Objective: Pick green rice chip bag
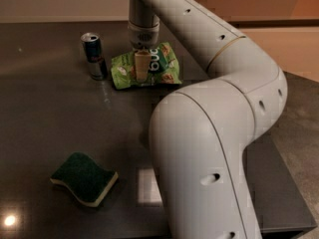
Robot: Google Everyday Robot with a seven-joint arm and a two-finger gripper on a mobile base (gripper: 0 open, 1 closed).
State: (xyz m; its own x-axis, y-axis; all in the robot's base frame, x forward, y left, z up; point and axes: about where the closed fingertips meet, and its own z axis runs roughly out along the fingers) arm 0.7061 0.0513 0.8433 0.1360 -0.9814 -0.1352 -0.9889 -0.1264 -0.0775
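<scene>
The green rice chip bag (162, 66) lies flat at the far middle of the dark table (45, 113). It is light green with a dark green round logo and tan chip pictures. My gripper (142, 66) hangs straight down from the white arm (209, 133) and sits over the left half of the bag, at or just above its surface. The gripper hides part of the bag's middle. Whether it touches the bag does not show.
A dark drink can (94, 55) stands upright just left of the bag, close to the gripper. A dark green wavy sponge (82, 177) with a pale underside lies at the front left. The arm's big elbow fills the right and front of the view.
</scene>
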